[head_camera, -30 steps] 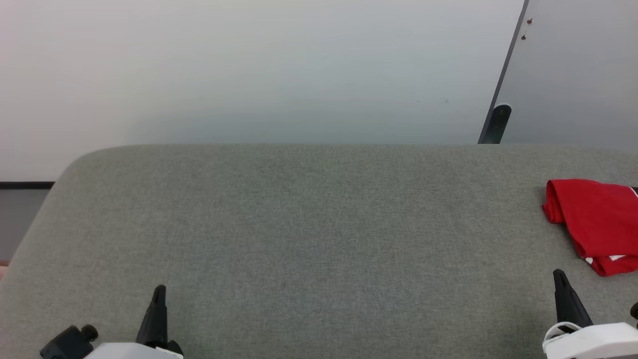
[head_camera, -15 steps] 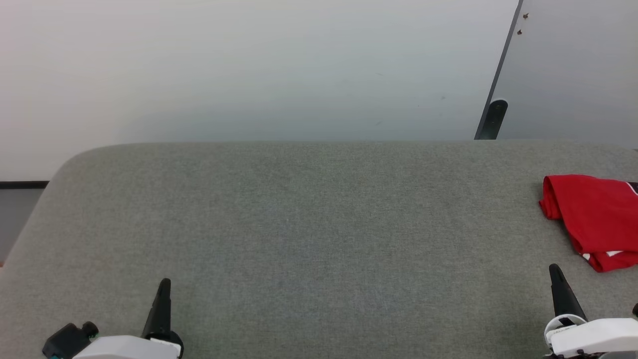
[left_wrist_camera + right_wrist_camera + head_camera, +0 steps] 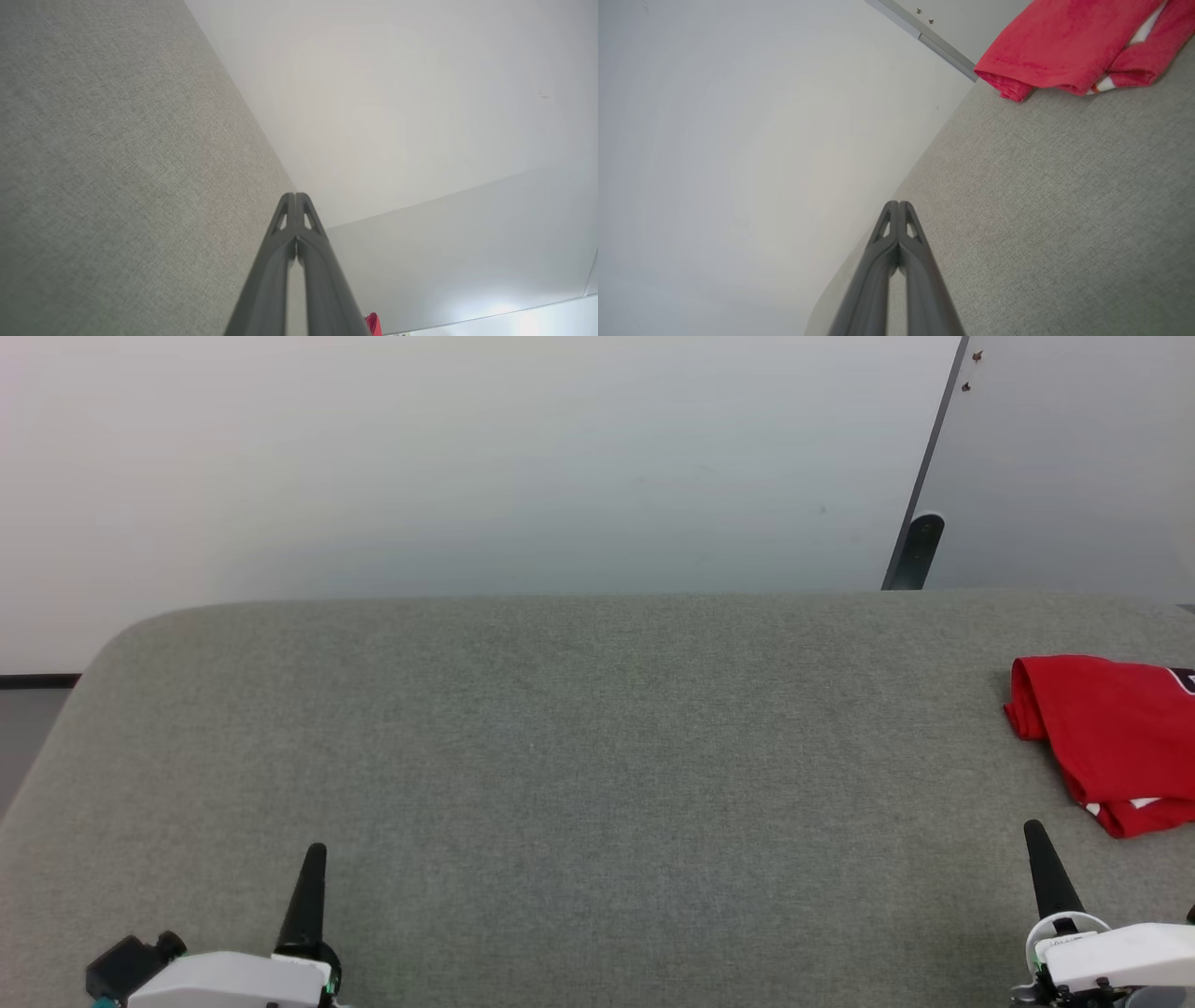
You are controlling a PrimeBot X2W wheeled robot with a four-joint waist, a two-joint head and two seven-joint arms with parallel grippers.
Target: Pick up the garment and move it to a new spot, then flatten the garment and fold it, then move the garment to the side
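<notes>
At the far right of the grey fabric surface (image 3: 597,756), as the head camera sees it, I have the garment (image 3: 1111,737) lying in a loosely folded heap. It is bright red, with a sliver of white trim at its near edge and a scrap of dark lettering where the picture's border cuts it off. It rests flat on the fabric, a little in from the far edge.

My right gripper (image 3: 1033,831) sits at the lower right with its two dark fingers pressed together into one point. It is near the garment's near edge but clear of it, pinching nothing. My left gripper (image 3: 316,859) is at the lower left, fingers likewise pressed together and empty, well apart from the garment across the width of the surface.

Through the right wrist camera the fingers meet at their tips over the fabric, and the garment fills the upper right corner, white-and-red trim peeking out between its folds. Through the left wrist camera the closed tips lie on the line where the surface meets the pale wall (image 3: 467,457), and a speck of red shows at the bottom edge just beside the fingers.

Behind the surface, on the right, stands a grey panel (image 3: 1074,457) with a dark slanted edge and a dark rounded piece (image 3: 920,546) at its foot.
</notes>
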